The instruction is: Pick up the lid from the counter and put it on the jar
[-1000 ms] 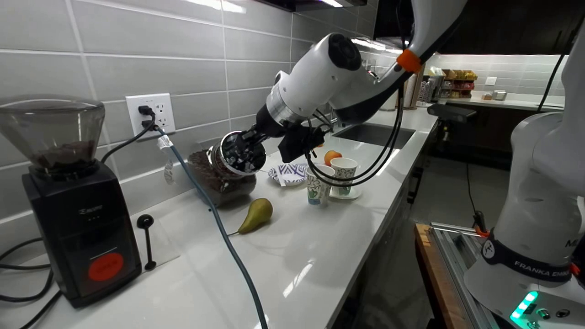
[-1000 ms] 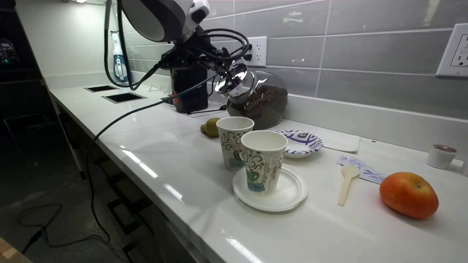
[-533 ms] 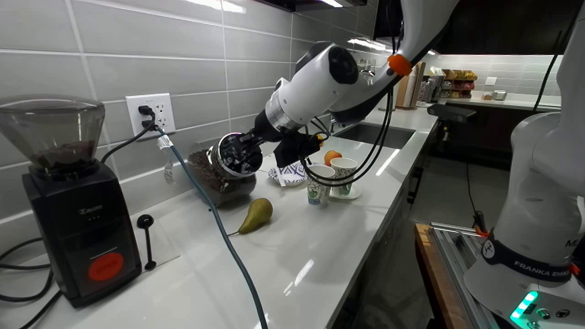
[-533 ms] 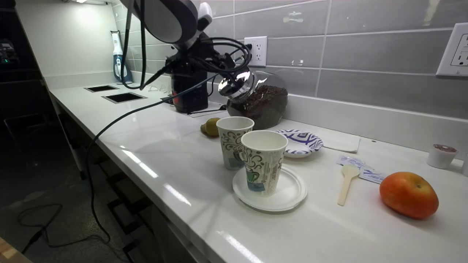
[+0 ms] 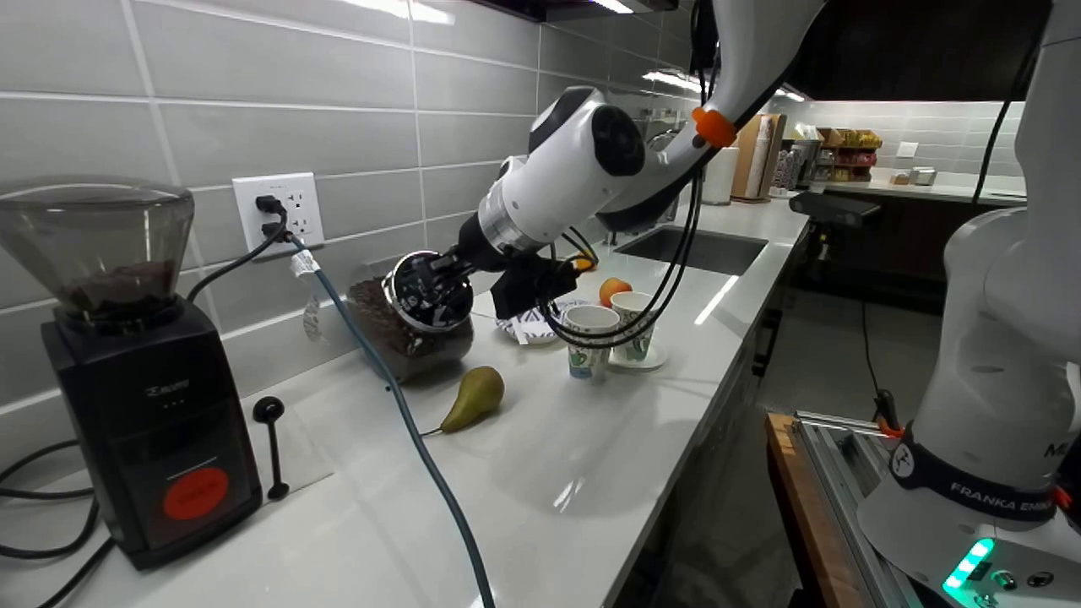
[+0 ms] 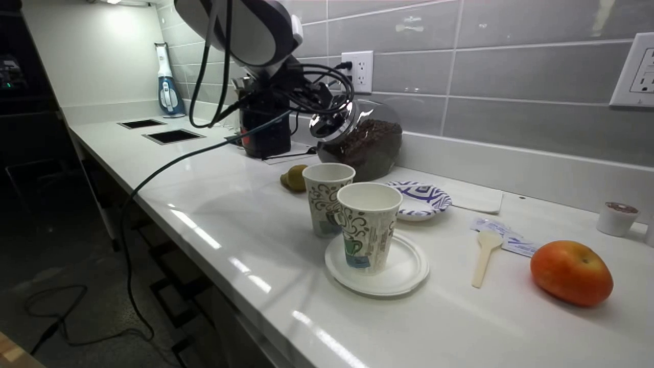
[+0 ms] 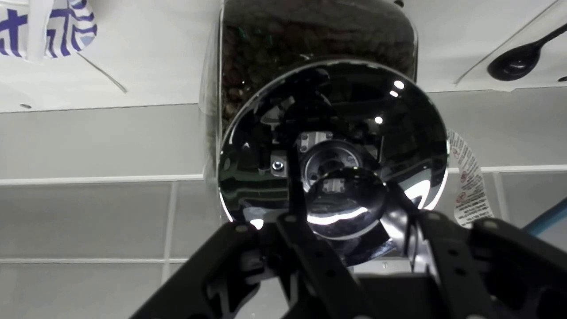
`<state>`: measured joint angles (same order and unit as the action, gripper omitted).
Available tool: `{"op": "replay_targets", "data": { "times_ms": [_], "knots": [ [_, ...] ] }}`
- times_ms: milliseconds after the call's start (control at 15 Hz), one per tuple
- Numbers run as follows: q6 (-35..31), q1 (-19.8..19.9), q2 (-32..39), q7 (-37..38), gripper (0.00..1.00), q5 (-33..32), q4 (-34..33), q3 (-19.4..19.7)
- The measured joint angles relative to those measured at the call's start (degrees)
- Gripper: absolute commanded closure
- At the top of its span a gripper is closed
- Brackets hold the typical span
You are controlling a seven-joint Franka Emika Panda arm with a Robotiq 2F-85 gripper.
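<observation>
Left to right, in an exterior view: black coffee grinder (image 5: 152,422) at your far left, black scoop (image 5: 273,452) beside it. Then the jar (image 5: 422,353), squat glass with dark brown contents, on the tabletop (image 5: 507,507) near the tiled wall (image 5: 338,135), its mouth slanted out toward your arm (image 5: 574,152). The lid (image 5: 431,308) is off the tabletop, up at that mouth and tilted to much the same slant; can't tell from here if it's touching all round or just short. Next is your hand (image 7: 346,204), narrow, one finger (image 7: 312,248) on each side of the lid's knob (image 7: 343,199) in the wrist view, so call it holding the lid.

Key relation: the lid lies straight ahead of your hand, between it and the mouth. It's round, no long axis to line up; what matters is the knob's axis agreeing with the mouth's slant. One arm only, so no question of which is nearer. Judging from that, you're late in the placing step. Probably calls for a small push along the slant, then letting go; pressing straight down instead could cock the lid or skid the jar. Further right: pear (image 5: 476,397) on the tabletop, then two paper cups (image 5: 589,365), apart from the jar.
</observation>
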<state>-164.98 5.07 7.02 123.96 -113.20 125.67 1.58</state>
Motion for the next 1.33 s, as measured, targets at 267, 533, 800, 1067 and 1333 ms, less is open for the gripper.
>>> {"op": "replay_targets", "data": {
  "times_ms": [267, 533, 800, 1067, 1333],
  "knots": [
    [0.0, -0.01, 0.72, 2.73, 0.79, -2.79, -1.2, -0.23],
    [0.0, 0.01, 0.9, 3.85, 0.79, -3.92, -1.53, -0.26],
    [0.0, 0.02, 0.91, 3.84, 0.79, -3.9, -1.49, -0.17],
    [0.0, 0.05, 0.89, 3.76, 0.79, -3.78, -1.46, 0.13],
    [0.0, 0.13, 0.83, 3.67, 0.79, -3.65, -1.45, 0.76]
  ]
}}
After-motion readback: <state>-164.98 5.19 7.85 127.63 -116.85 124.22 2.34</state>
